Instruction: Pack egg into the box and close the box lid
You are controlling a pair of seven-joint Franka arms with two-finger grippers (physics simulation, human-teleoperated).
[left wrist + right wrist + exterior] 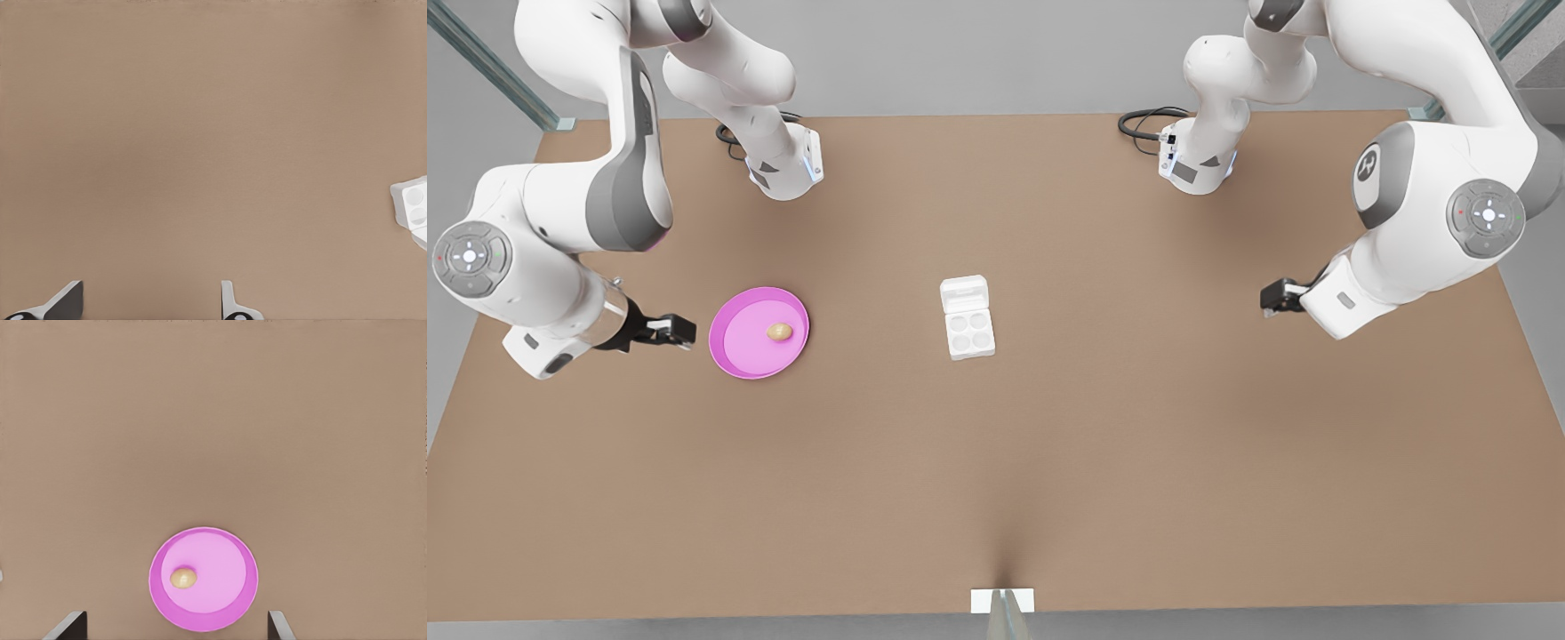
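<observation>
No readable words, brand names or numbers appeared anywhere. The one sign was a small round white emblem on the grey joint cover of the arm (1367, 165) at the front view's right, too small to make out.

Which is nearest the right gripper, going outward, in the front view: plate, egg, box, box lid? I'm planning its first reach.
From the right gripper, at the front view's left:
1. Pink plate, right beside it.
2. Egg, on that plate.
3. Box, mid-table.
4. Box lid, open, behind the cups; nearly level with the box.
</observation>
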